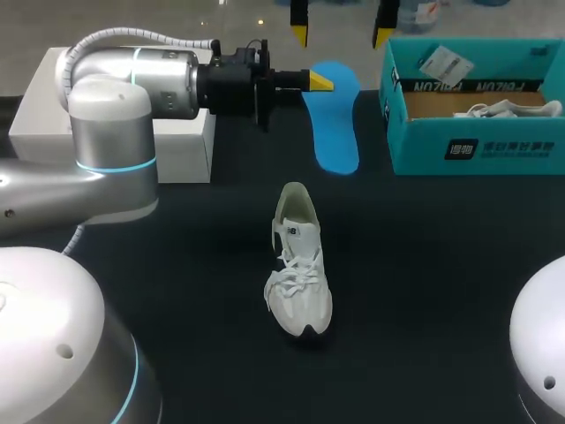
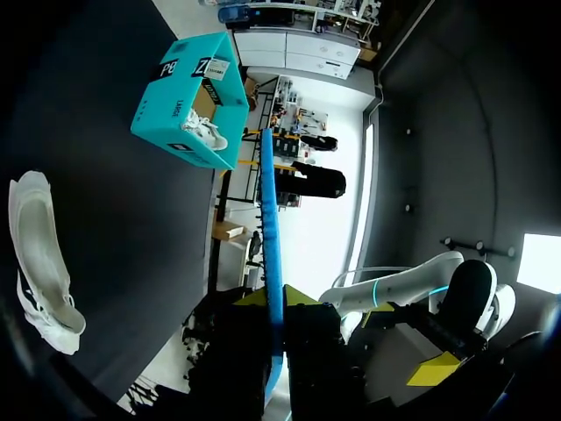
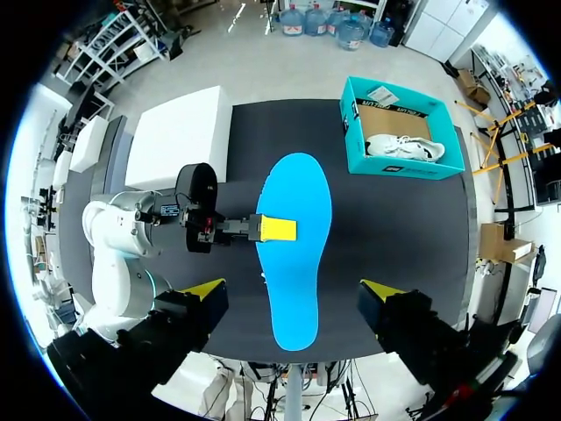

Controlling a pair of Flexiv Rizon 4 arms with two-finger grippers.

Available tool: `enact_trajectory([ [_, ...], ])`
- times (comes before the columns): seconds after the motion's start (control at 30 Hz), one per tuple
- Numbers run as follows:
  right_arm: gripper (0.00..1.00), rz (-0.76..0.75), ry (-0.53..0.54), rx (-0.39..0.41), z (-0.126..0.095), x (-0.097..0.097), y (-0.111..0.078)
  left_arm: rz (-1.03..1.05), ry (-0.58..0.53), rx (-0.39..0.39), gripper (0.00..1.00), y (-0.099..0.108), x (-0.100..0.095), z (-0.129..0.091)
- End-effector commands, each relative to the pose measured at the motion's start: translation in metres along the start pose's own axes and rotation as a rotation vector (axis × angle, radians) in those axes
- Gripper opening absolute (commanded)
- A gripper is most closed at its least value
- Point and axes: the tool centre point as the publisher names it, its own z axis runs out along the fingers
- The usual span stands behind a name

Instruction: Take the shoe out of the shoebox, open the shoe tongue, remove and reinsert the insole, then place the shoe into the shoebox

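Note:
A white sneaker [image 1: 298, 274] stands upright on the black table [image 1: 424, 291], its tongue pulled open. Above the table, beyond the sneaker, my left gripper [image 1: 320, 82] is shut on the edge of the blue insole [image 1: 334, 124] and holds it level in the air. Its wrist view shows the insole [image 2: 270, 219] edge-on between the yellow tips of the left gripper [image 2: 276, 303], with the sneaker [image 2: 39, 254] off to one side. My right gripper [image 1: 341, 34] hangs open high above the insole [image 3: 294, 250], and the right gripper [image 3: 294, 291] holds nothing.
An open teal shoebox [image 1: 468, 146] stands at the back right with a second white shoe [image 1: 508, 109] inside it. A white box [image 1: 53, 97] sits at the back left, behind my left arm.

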Motion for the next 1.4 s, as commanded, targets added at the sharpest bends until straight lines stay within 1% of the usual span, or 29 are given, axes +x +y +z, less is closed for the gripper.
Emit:
enact_trajectory([
  [0.03, 1.0, 0.011, 0.072, -0.046, 0.002, -0.004, -0.001, 0.0, 0.003, 0.007, 0.0, 0.002, 0.0, -0.001],
  [0.07, 1.0, 0.005, 0.145, -0.082, 0.002, -0.007, -0.002, 0.0, 0.003, 0.008, 0.0, 0.002, 0.001, -0.001],
  [0.13, 1.0, -0.011, 0.254, -0.15, 0.001, -0.01, -0.005, 0.004, 0.003, 0.011, 0.0, 0.002, 0.002, -0.002],
  [0.2, 1.0, -0.016, 0.305, -0.185, 0.0, -0.013, -0.008, 0.005, 0.004, 0.014, 0.0, 0.001, 0.002, -0.004],
  [0.3, 1.0, -0.015, 0.337, -0.216, -0.002, -0.017, -0.011, 0.004, 0.005, 0.018, 0.0, 0.001, 0.002, -0.005],
  [0.43, 1.0, -0.018, 0.458, -0.257, -0.004, -0.022, -0.014, 0.002, 0.004, 0.019, 0.0, 0.001, 0.0, -0.005],
  [0.5, 1.0, -0.016, 0.501, -0.261, -0.005, -0.024, -0.016, 0.0, 0.004, 0.019, 0.0, 0.002, 0.0, -0.005],
  [0.53, 1.0, -0.013, 0.51, -0.255, -0.004, -0.026, -0.017, -0.001, 0.005, 0.019, 0.0, 0.002, 0.0, -0.005],
  [0.63, 1.0, -0.001, 0.503, -0.175, 0.007, -0.029, -0.018, -0.003, 0.007, 0.018, 0.0, 0.002, 0.0, -0.005],
  [0.77, 1.0, -0.016, 0.527, -0.137, 0.017, -0.029, -0.021, -0.004, 0.009, 0.017, 0.0, 0.003, -0.001, -0.006],
  [0.93, 1.0, -0.005, 0.652, -0.161, 0.021, -0.029, -0.021, -0.01, 0.009, 0.021, 0.0, 0.002, -0.002, -0.007],
  [0.97, 1.0, 0.009, 0.65, -0.152, 0.022, -0.03, -0.021, -0.011, 0.009, 0.021, 0.0, 0.002, -0.002, -0.007],
  [1.0, 1.0, 0.031, 0.626, -0.116, 0.024, -0.031, -0.021, -0.011, 0.008, 0.021, 0.0, 0.002, -0.002, -0.007],
  [1.4, 1.0, 0.031, 0.626, -0.116, 0.024, -0.031, -0.021, -0.01, 0.009, 0.017, 0.0, 0.003, -0.002, -0.007],
])
